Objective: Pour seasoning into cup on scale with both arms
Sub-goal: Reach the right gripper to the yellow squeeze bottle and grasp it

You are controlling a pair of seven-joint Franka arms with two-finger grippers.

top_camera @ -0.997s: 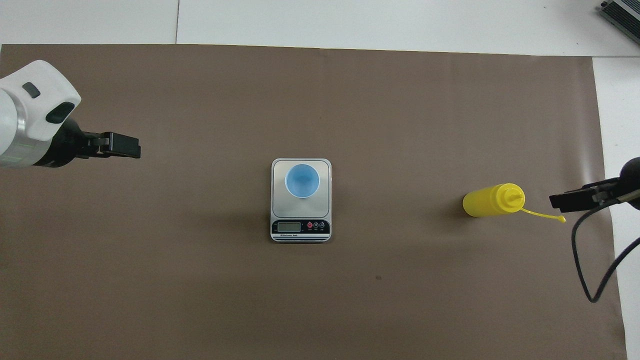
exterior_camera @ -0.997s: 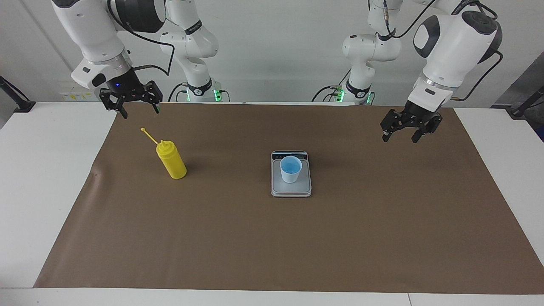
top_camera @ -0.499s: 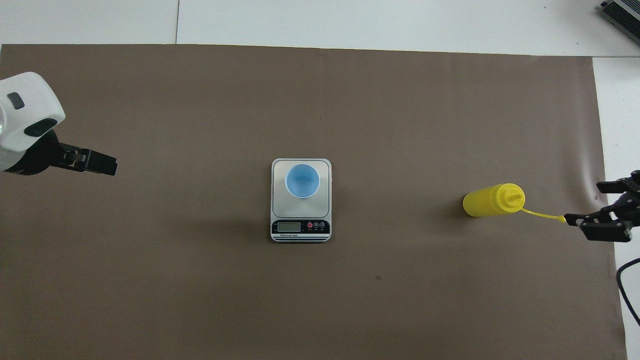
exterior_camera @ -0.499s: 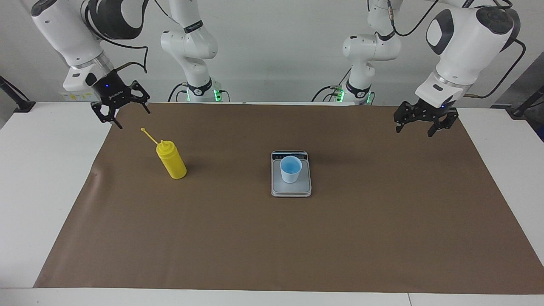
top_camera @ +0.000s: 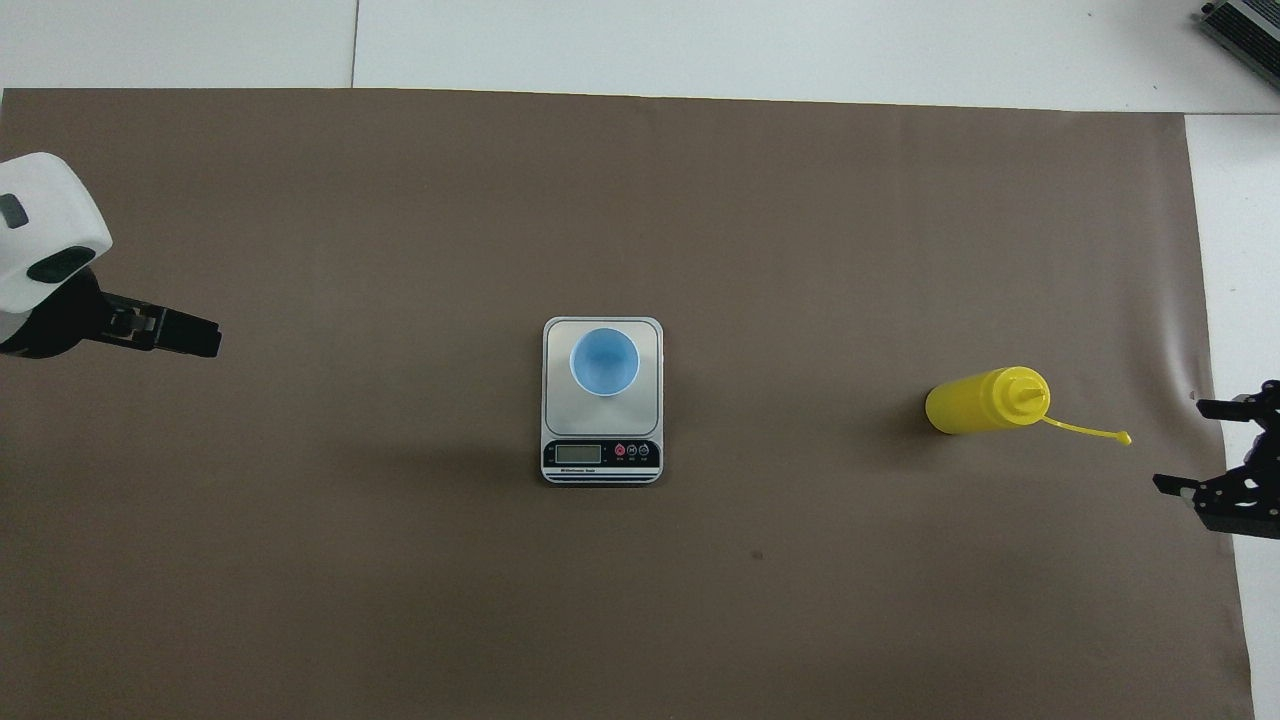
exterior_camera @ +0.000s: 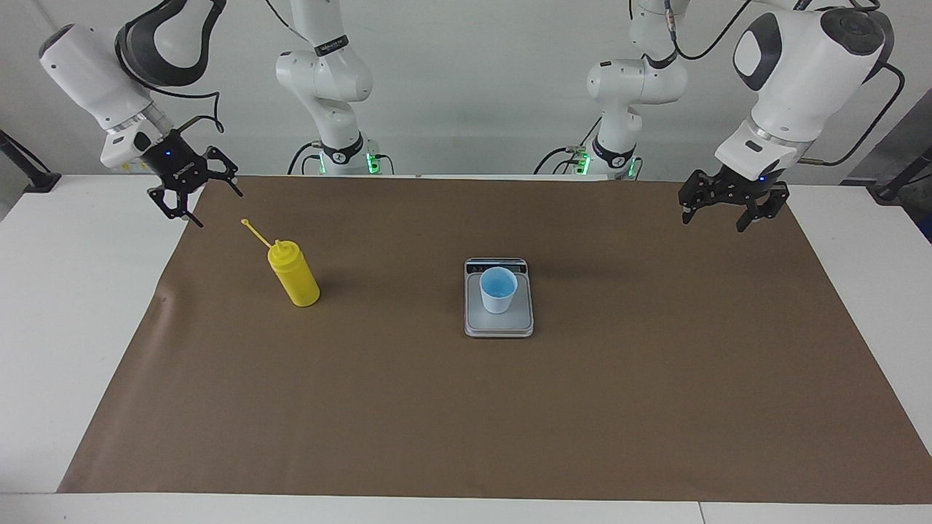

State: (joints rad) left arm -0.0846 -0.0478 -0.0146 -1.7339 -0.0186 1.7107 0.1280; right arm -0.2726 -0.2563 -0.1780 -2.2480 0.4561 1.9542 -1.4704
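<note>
The yellow seasoning bottle (exterior_camera: 293,275) stands upright on the brown mat toward the right arm's end of the table, its tethered cap (exterior_camera: 246,223) hanging off the nozzle. It also shows in the overhead view (top_camera: 985,400). The light-blue cup (exterior_camera: 498,290) stands on the silver scale (exterior_camera: 499,325), mid-table; the overhead view shows the cup (top_camera: 604,361) and the scale's display strip (top_camera: 600,455). My right gripper (exterior_camera: 218,207) is open and empty in the air over the mat's edge, apart from the bottle. My left gripper (exterior_camera: 713,222) is open and empty over the mat at its own end.
A brown mat (exterior_camera: 466,407) covers most of the white table (exterior_camera: 73,306). The lower parts of my own two white arms, with green lights (exterior_camera: 328,87) (exterior_camera: 626,87), stand at the robots' edge of the table. A grey device (top_camera: 1245,30) lies at the table's corner farthest from the robots.
Both grippers have drawn back outward, away from the middle of the mat. The right gripper has turned and moved off the bottle's cap toward the mat's edge. Bottle, cup and scale have not moved.
</note>
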